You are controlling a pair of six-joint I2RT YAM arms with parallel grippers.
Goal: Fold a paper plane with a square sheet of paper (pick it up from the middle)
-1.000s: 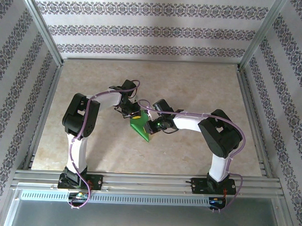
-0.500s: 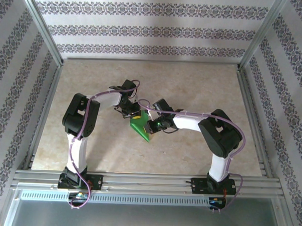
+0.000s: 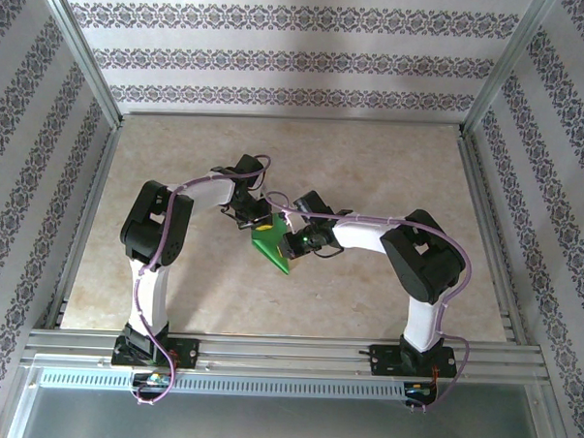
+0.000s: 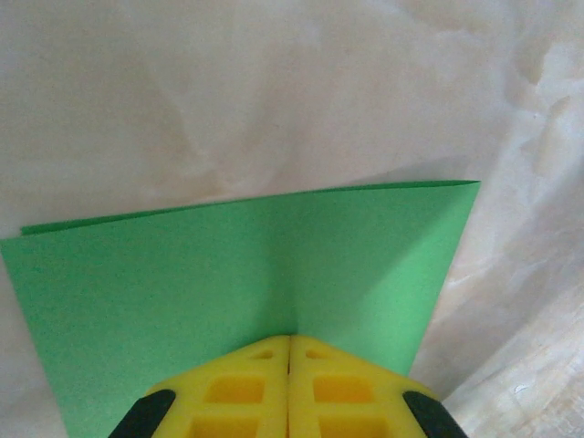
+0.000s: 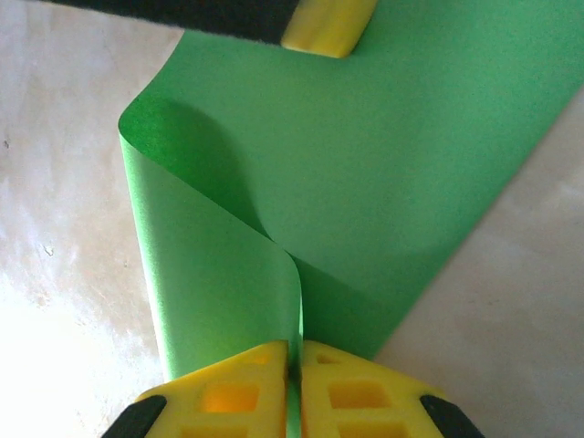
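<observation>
The square sheet of paper (image 3: 274, 249) is bright green and is held just above the table between both arms. In the left wrist view the sheet (image 4: 237, 265) lies doubled over, with a second layer's edge showing along its far side. My left gripper (image 4: 289, 339) is shut and presses down on the sheet. My right gripper (image 5: 294, 354) pinches a flap of the sheet (image 5: 383, 155) that curls up from the flat part. From above, the left gripper (image 3: 256, 220) and right gripper (image 3: 293, 242) meet at the sheet. A yellow left fingertip (image 5: 327, 26) shows beyond it. The paper plane is not finished yet.
The beige marbled tabletop (image 3: 372, 164) spreads around the arms. Patterned walls and metal frame rails (image 3: 487, 198) close in the back and both sides. The arm bases stand on the near rail (image 3: 286, 355).
The right gripper has kept its place at the sheet. The left arm has stayed put.
</observation>
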